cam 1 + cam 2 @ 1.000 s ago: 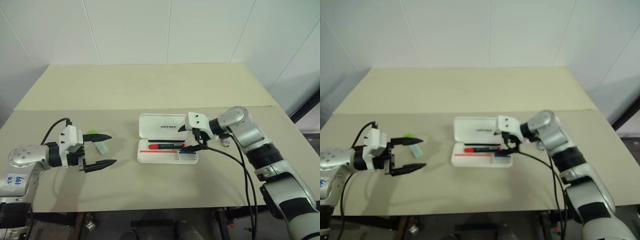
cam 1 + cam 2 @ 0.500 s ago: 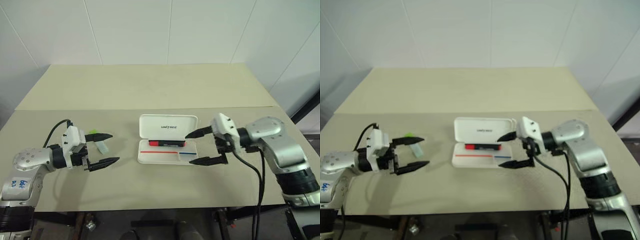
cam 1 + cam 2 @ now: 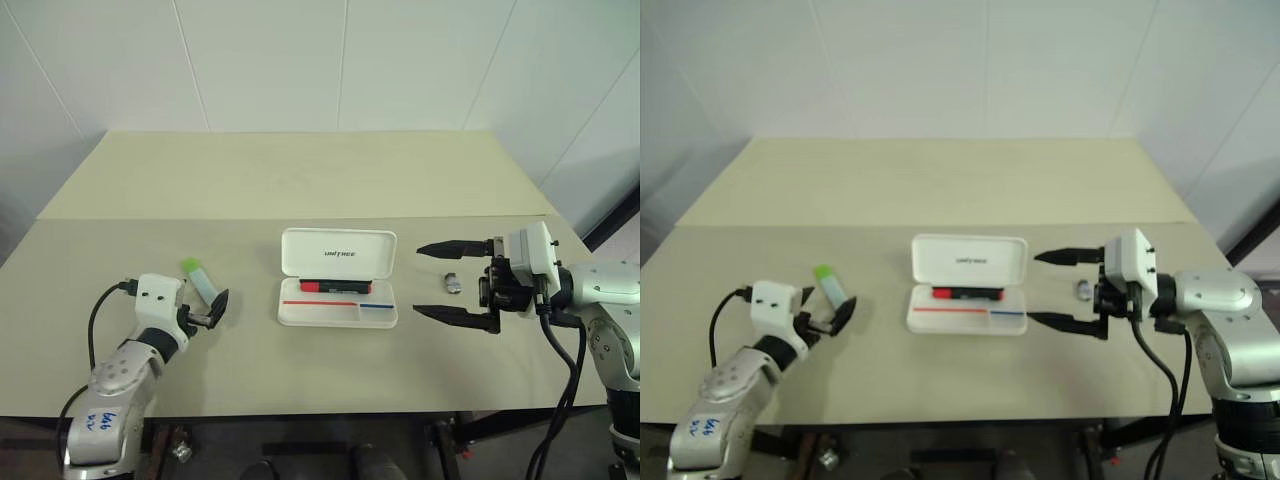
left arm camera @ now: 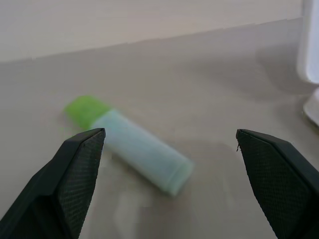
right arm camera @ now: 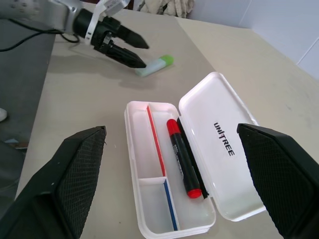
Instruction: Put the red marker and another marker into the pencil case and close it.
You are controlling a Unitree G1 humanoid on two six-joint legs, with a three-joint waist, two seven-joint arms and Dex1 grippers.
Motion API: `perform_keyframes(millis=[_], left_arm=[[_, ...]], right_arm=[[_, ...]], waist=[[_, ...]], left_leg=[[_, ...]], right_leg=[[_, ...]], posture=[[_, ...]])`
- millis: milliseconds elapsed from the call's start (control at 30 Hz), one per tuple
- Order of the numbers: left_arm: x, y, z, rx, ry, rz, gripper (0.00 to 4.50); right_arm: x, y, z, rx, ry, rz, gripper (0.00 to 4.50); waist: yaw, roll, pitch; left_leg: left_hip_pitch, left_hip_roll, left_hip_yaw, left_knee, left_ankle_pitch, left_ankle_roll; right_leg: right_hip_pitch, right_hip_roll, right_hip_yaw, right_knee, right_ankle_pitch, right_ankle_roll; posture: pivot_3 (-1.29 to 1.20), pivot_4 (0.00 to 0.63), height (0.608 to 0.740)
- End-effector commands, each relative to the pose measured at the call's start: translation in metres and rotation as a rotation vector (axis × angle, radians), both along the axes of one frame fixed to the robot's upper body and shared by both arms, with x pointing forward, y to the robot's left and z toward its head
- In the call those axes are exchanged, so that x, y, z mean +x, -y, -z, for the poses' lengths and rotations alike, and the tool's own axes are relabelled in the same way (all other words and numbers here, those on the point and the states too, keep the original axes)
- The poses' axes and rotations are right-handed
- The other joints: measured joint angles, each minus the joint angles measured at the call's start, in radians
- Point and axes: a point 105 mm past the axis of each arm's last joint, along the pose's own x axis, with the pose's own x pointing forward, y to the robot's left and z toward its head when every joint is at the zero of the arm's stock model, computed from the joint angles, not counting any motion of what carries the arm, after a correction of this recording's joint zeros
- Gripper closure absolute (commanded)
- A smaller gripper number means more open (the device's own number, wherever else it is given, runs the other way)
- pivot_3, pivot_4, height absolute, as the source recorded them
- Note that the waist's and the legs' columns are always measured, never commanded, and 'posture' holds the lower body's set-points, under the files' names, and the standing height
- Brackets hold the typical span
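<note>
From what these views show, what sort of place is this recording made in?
Probably a lab or test room: a plain beige table against bare white panelled walls, set with a pencil case, markers and a small grey object.

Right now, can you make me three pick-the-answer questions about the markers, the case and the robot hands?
1. Where is the red marker?
A. inside the pencil case
B. on the table beside the case
C. in the right gripper

2. What colour is the cap of the marker lying on the table?
A. blue
B. green
C. yellow

3. How is the pencil case's lid?
A. shut
B. taken off and lying apart
C. open and standing up behind the tray

Answers:
1 A, the right wrist view shows the red marker lying in the case's long compartment next to the lid.
2 B, the left wrist view shows a bright green cap on a pale barrel, just ahead of the open left gripper.
3 C, the lid with the UNITREE lettering stands raised at the tray's far edge, hinged to it.
</note>
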Motion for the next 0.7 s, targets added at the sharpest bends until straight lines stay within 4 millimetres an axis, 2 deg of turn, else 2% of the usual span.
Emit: perform_keyframes(millis=[33,100,267,467,700], left_arm=[[-0.005,0.0,-0.01,0.017,0.039,-0.084,0.0],[-0.005,0.003,-0.007,-0.006,0.028,-0.104,0.0],[-0.002,-0.002,0.001,-0.07,0.0,-0.214,0.0],[0.0,0.002,0.016,-0.102,-0.05,-0.248,0.0],[0.011,0.017,0.015,-0.103,-0.05,-0.229,0.0]], right_arm=[[-0.003,-0.007,-0.011,0.012,0.057,-0.019,0.04],[-0.001,-0.007,-0.011,0.009,0.055,-0.02,0.04],[-0.001,-0.011,-0.012,0.005,0.049,-0.031,0.04],[-0.004,-0.013,-0.01,0.003,0.039,-0.04,0.04],[-0.006,-0.015,-0.008,0.007,0.033,-0.038,0.04]], waist=[[0.0,0.0,0.0],[-0.004,0.0,0.0],[-0.005,0.0,0.0],[0.0,0.0,0.0],[0.012,0.0,0.0]], left_leg=[[0.0,-0.001,0.0,0.002,0.0,0.0],[0.001,-0.001,0.001,0.003,0.001,0.002],[0.002,-0.001,0.002,0.003,0.002,0.004],[0.001,-0.001,0.001,-0.001,0.001,0.004],[0.001,-0.001,0.002,-0.001,0.0,0.004]], right_leg=[[0.001,0.0,0.001,-0.001,-0.001,-0.003],[0.006,0.0,0.001,-0.008,-0.001,-0.01],[0.014,-0.001,0.002,-0.024,0.005,-0.009],[0.013,-0.001,0.001,-0.026,0.004,-0.008],[0.013,-0.001,0.001,-0.027,0.004,-0.007]], posture=[[0.0,0.15,0.74],[0.0,0.15,0.74],[0.0,0.15,0.74],[0.0,0.15,0.74],[0.0,0.15,0.74]])
